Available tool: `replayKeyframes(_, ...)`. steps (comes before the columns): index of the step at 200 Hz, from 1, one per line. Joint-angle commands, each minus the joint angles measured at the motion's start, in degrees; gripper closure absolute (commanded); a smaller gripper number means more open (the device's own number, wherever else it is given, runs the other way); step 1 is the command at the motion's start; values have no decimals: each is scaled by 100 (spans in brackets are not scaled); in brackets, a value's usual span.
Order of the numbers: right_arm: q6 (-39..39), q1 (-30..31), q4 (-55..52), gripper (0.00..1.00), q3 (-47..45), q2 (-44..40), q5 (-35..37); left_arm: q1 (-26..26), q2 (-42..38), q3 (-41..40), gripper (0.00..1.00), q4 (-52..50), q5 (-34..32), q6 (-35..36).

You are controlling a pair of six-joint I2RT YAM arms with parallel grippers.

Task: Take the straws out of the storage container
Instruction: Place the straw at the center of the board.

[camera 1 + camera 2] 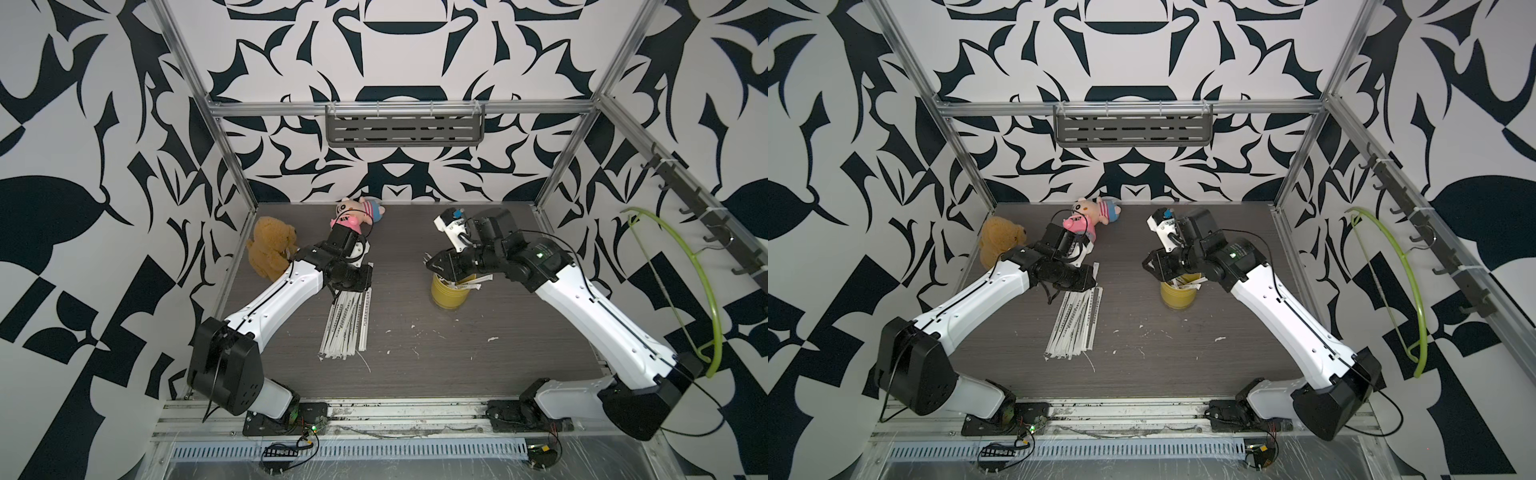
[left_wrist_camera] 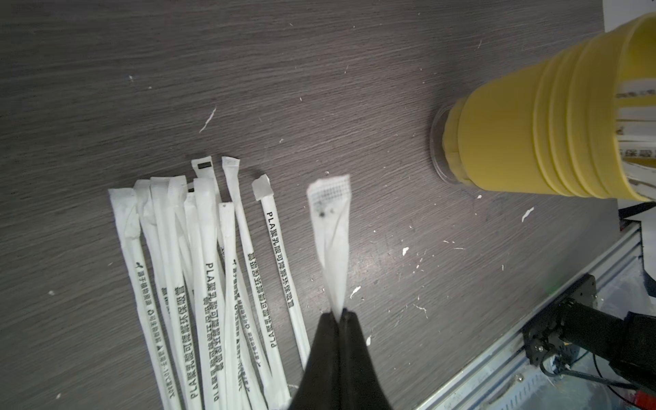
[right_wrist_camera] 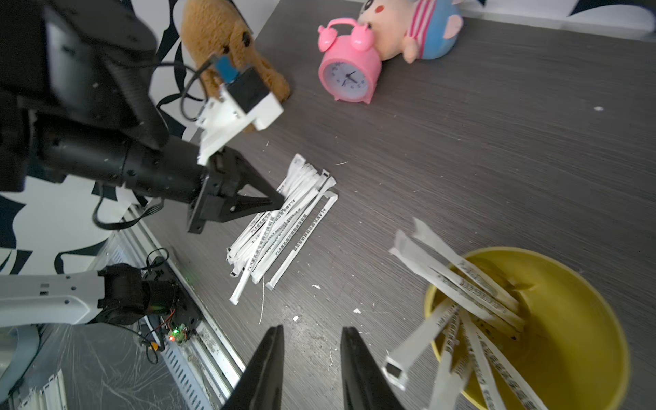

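The storage container, a yellow ridged cup [image 1: 449, 293] [image 1: 1177, 296] [image 3: 575, 355], stands upright right of centre with several straws [image 3: 461, 280] leaning out of its mouth. More straws lie in a pile [image 1: 345, 328] [image 1: 1073, 324] [image 2: 198, 277] on the table left of centre. My left gripper [image 2: 339, 314] [image 3: 280, 202] is low over the pile's far end, shut on one straw [image 2: 332, 241] whose flat wrapper end sticks out past the fingertips. My right gripper [image 3: 312, 330] [image 1: 432, 266] hovers at the cup's rim on the pile side, open, with only table between its fingers.
A pink alarm clock [image 3: 349, 74], a brown teddy [image 1: 272, 247] and a pig plush [image 1: 365, 210] sit along the back left. Small white scraps [image 1: 492, 338] dot the table. The metal rail [image 1: 374, 419] runs along the front edge. A green hanger [image 1: 702, 282] hangs on the right wall.
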Motion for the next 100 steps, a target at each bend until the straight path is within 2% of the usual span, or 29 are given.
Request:
replayKeyframes(1,-110,295,359,63,148,249,-108,204,154,-177,100,304,268,-12)
replayKeyframes(20,-65,526,525,54,159,555,-143,335,355,-292,100,422,263,26)
replayKeyframes(100,324,918,959,57,198,1193,243,388,1106,79,100,132,164,216)
